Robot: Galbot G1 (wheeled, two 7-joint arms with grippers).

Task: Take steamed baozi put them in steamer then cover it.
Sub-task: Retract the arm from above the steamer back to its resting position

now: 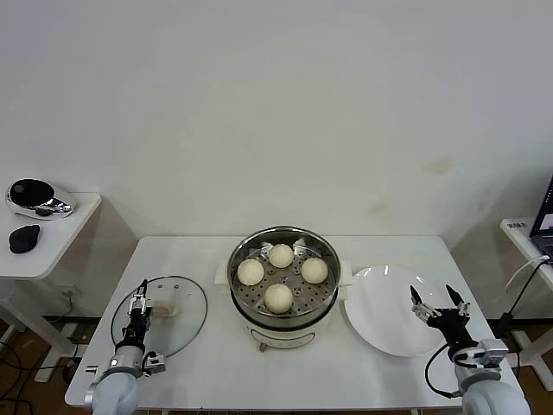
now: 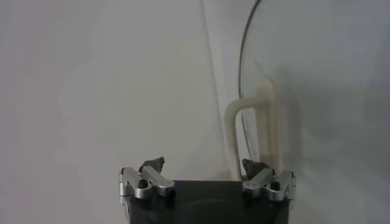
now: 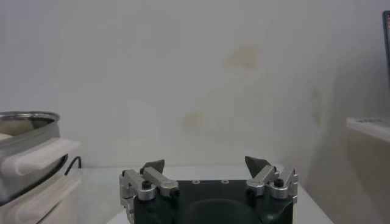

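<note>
Dark-tipped and spread wide, your left gripper hangs low over the near-left part of the table, jaws apart with nothing between them. Just beyond its fingertips sits the cover, and in the left wrist view its cream handle stands close to one fingertip, not touching. That cover is clear glass with a thin metal rim, lying flat on the white tabletop just beside the steamer, on its left.

Over on your right, the right gripper is parked above the right edge of the white plate, jaws open and empty as well. The right wrist view shows the same wide spread, with the steamer's shiny wall and white side handle off to one side.

Now the pot itself: round, polished stainless steel on a white base, small handles at the sides, standing at the middle of the table. Its perforated tray holds all four steamed baozi, smooth, cream-white and round, spaced in a diamond: one at the back, one at the left, one at the right and one at the front. They sit apart from one another. The steamer is uncovered. The plate lies right beside it, bare.
</note>
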